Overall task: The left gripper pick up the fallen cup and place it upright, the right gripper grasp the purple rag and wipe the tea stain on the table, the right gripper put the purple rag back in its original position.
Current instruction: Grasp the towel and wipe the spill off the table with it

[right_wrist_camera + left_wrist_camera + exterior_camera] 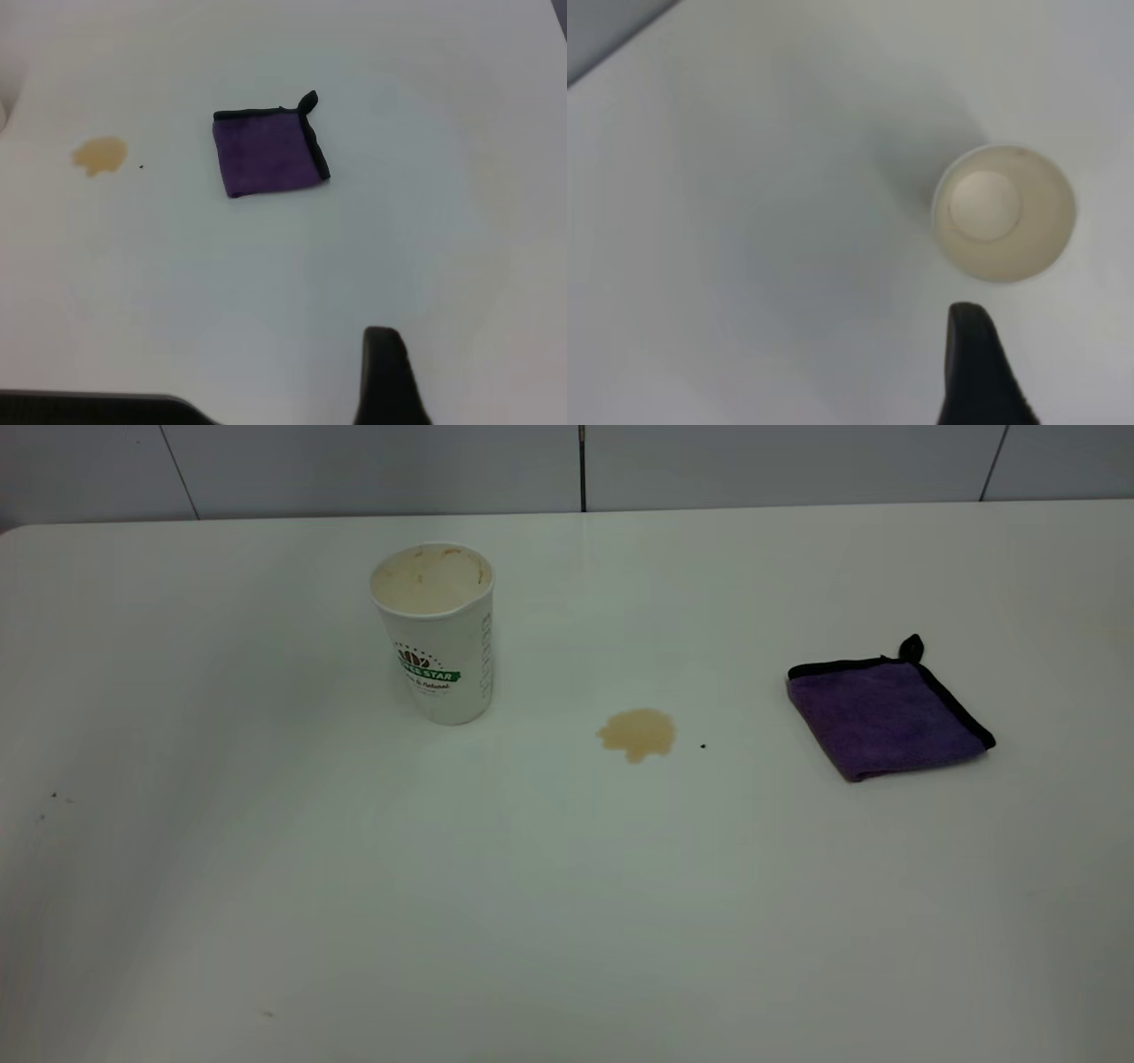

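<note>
The cup [436, 633] stands upright on the table [354, 886], back left of centre, its cream-stained mouth facing up. The left wrist view looks straight down into the cup [1003, 212]; a black part of my left gripper [979, 372] shows beside it, high above and touching nothing. The tea stain [638, 734] lies mid-table, right of the cup. The purple rag [886, 713] lies flat at the right. In the right wrist view the rag [268, 153] and stain [99, 155] lie well ahead of my right gripper [383, 376], which holds nothing. Neither gripper shows in the exterior view.
A tiny dark speck [703, 746] sits just right of the stain. A few faint specks [53, 795] mark the table's left side. A grey panelled wall [567, 465] runs behind the table's far edge.
</note>
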